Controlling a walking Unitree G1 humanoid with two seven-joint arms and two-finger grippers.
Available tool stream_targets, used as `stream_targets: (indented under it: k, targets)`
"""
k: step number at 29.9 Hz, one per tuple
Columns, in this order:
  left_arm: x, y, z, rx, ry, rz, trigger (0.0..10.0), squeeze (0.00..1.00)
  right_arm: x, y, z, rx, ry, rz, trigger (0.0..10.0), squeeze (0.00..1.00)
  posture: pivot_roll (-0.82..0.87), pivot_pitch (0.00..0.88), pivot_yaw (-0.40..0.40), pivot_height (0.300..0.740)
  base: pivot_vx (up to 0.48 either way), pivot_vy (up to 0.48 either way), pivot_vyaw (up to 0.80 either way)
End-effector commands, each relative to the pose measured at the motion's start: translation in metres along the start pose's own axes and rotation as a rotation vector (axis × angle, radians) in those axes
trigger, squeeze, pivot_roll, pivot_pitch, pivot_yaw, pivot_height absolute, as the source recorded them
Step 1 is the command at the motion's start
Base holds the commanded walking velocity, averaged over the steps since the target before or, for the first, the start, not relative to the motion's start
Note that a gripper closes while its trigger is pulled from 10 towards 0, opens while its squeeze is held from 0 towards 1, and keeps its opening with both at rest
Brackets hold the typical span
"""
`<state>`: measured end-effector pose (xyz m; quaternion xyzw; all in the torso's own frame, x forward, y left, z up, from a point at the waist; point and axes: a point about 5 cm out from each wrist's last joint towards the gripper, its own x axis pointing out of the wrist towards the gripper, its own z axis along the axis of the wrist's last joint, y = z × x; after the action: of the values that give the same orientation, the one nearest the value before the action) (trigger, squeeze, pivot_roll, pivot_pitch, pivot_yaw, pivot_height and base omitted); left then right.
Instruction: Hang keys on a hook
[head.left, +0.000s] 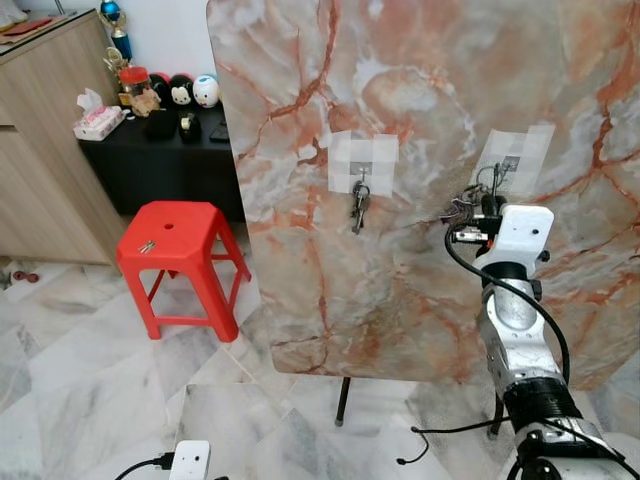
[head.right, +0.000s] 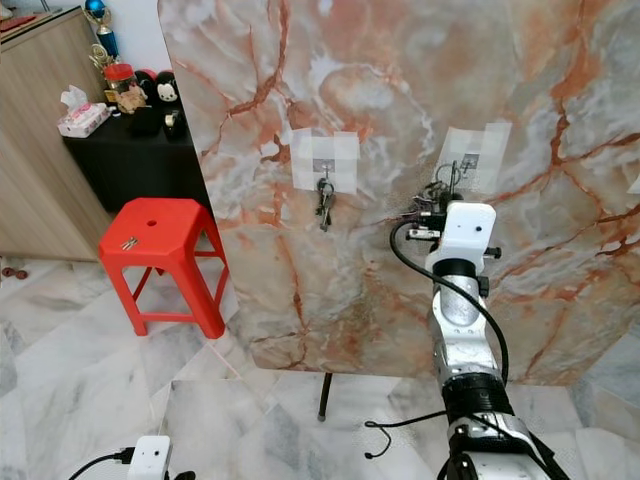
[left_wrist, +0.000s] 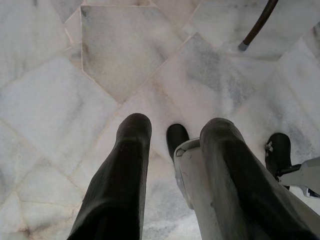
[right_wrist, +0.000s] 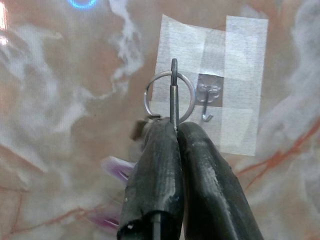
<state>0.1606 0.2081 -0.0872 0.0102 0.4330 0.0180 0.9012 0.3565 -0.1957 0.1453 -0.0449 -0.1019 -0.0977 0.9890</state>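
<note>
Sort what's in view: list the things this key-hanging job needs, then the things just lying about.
Job:
right gripper, shut on the key ring
empty hook on the taped patch
marble board

Lying about:
keys already hung on the other hook
red stool
tissue box
left gripper, idle

No readable text

Nothing lettered can be made out: the tissue box (head.left: 97, 122) and jars on the far black table (head.left: 160, 150) are too small and blurred to read.
</note>
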Motion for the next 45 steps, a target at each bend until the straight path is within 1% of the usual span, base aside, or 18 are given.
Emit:
stream_targets:
  k: [1, 5, 10, 18, 24, 45]
  targets:
    - [-0.001, 0.003, -0.005, 0.014, 0.029, -0.001, 10.0, 0.0, 0.006, 0.003, 0.005, -0.001, -0.006, -0.005, 10.0, 0.0, -0.11, 0.0, 0.02, 0.738, 0.0, 0.0, 0.0]
    - [-0.002, 0.004, -0.005, 0.016, 0.029, -0.002, 10.0, 0.0, 0.007, 0.005, 0.005, 0.006, 0.001, -0.013, 10.0, 0.0, -0.11, 0.0, 0.019, 0.738, 0.0, 0.0, 0.0]
    - [-0.002, 0.002, -0.007, 0.021, 0.032, -0.005, 10.0, 0.0, 0.005, 0.005, -0.001, -0.006, 0.037, -0.026, 10.0, 0.0, -0.11, 0.0, 0.019, 0.738, 0.0, 0.0, 0.0]
    - [-0.002, -0.002, -0.007, 0.025, 0.034, -0.012, 10.0, 0.0, 0.001, -0.001, -0.006, -0.004, 0.045, -0.054, 10.0, 0.0, -0.12, 0.0, 0.02, 0.738, 0.0, 0.0, 0.0]
    - [-0.001, -0.003, -0.007, 0.028, 0.033, -0.016, 10.0, 0.0, 0.002, -0.007, -0.007, -0.009, 0.056, -0.085, 10.0, 0.0, -0.11, 0.0, 0.021, 0.738, 0.0, 0.0, 0.0]
    - [-0.001, 0.001, -0.005, 0.033, 0.025, -0.016, 10.0, 0.0, 0.006, -0.012, -0.006, 0.009, 0.07, -0.119, 10.0, 0.0, -0.11, 0.0, 0.026, 0.738, 0.0, 0.0, 0.0]
